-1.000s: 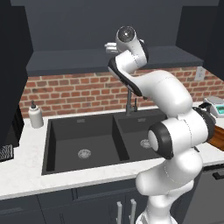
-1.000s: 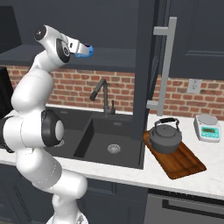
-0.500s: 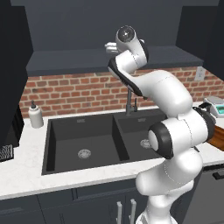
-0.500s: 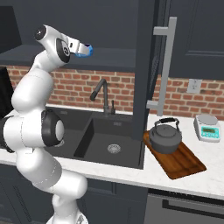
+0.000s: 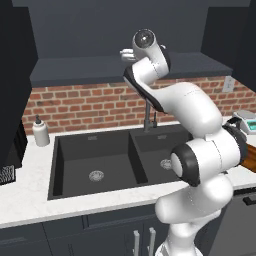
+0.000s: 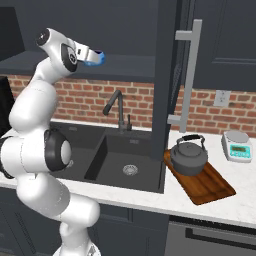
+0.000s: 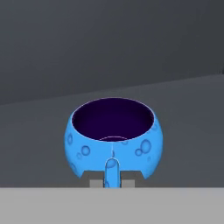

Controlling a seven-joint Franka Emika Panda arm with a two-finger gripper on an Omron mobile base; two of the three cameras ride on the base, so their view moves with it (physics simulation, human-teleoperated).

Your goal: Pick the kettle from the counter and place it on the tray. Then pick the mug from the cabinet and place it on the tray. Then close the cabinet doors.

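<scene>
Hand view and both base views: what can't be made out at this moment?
- Hand view: the gripper fingertips on the mug handle are cut off by the bottom edge.
- Left base view: the tray is cut off by the right edge, behind the arm.
- Right base view: the open cabinet door hides the shelf behind it.

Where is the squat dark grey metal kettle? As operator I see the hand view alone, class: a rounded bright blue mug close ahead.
Observer: The squat dark grey metal kettle stands on the flat brown wooden tray, right of the black sink.
Operator: Are the cabinet doors shut?
Observer: No. A tall dark charcoal door stands open beside the tray.
Operator: How high is the mug?
Observer: The bright blue mug is level with the dark cabinet shelf, above the sink.
</scene>
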